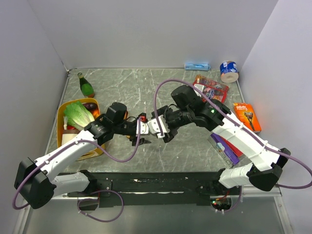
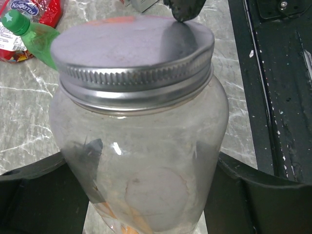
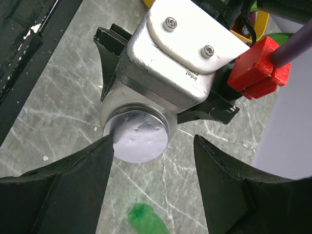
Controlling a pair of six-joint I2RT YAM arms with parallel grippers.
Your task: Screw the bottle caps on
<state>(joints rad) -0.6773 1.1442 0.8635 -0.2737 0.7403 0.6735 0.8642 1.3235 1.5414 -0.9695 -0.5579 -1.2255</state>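
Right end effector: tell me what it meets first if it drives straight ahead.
The silver lid of the glass jar, lying just ahead between the right end effector's fingers; depth is uncertain.

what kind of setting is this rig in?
Probably a lab data-collection cell: plain white walls box in a marble-patterned tabletop, the left arm and right arm are bolted at its near edge, and household props like a razor pack and a yellow tray of vegetables lie about.

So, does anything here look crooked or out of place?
Yes: the metal lid on the glass jar held by the left gripper looks slightly askew, one edge dented or lifted. A green bottle stands upright behind.
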